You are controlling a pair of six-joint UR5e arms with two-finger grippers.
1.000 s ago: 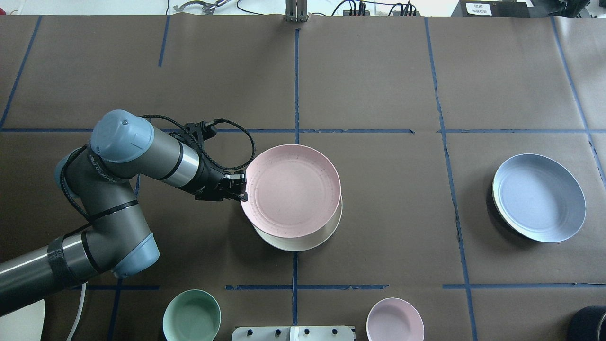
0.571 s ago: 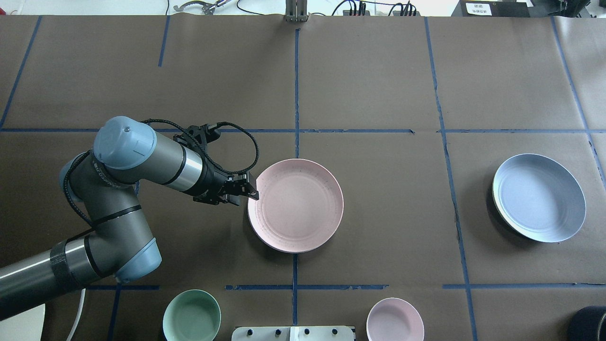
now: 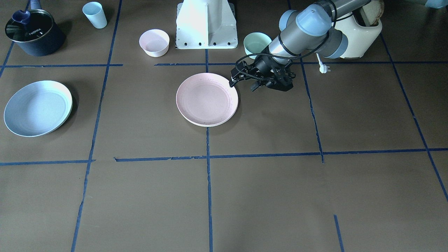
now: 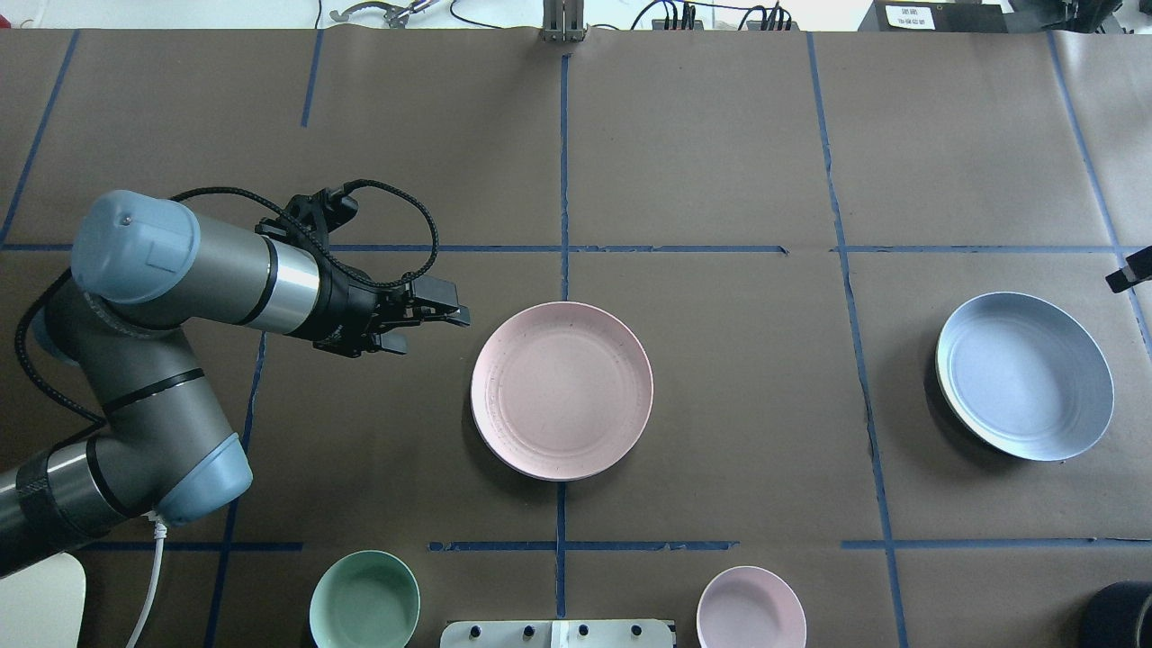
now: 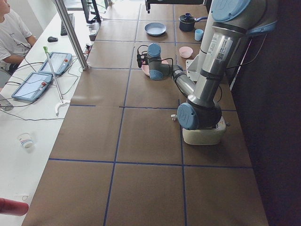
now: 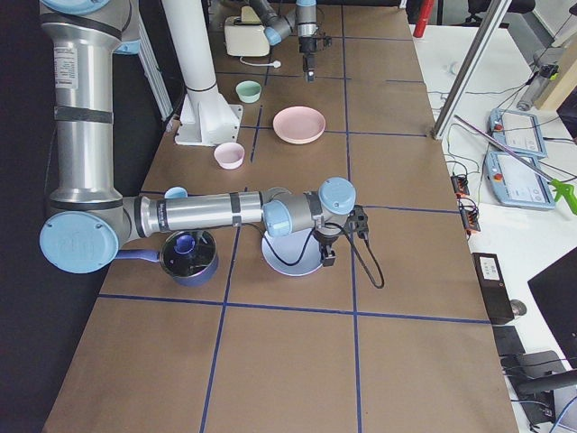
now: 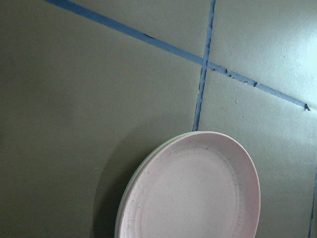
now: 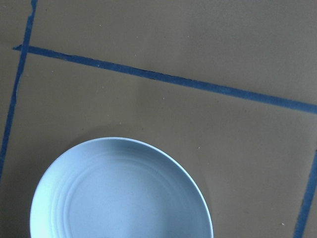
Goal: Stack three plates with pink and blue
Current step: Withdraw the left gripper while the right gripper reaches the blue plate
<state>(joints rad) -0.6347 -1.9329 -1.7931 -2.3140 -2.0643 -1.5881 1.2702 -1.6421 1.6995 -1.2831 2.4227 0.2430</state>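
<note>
The pale pink plate [image 4: 562, 390] lies on the cream-white plate at the table's middle. Only a thin pale rim of the cream-white plate [image 7: 128, 191] shows under it in the left wrist view. The stack also shows in the front view [image 3: 207, 99]. My left gripper [image 4: 454, 304] is open and empty, a little to the left of the stack and apart from it [image 3: 241, 85]. The light blue plate [image 4: 1024, 375] lies alone at the right and fills the bottom of the right wrist view [image 8: 121, 193]. Only a tip of my right gripper [image 4: 1129, 270] shows at the overhead view's right edge; whether it is open I cannot tell.
A mint-green bowl [image 4: 364, 598] and a small pink bowl [image 4: 751, 607] stand near the robot's base [image 3: 206, 24]. A dark pot [image 3: 33, 33] and a pale blue cup [image 3: 95, 14] stand at the robot's right. Blue tape lines cross the brown table.
The left gripper let go of the pink plate, which dropped onto the cream-white plate. It then drew back to the left. A tip of the right gripper came into the overhead view.
</note>
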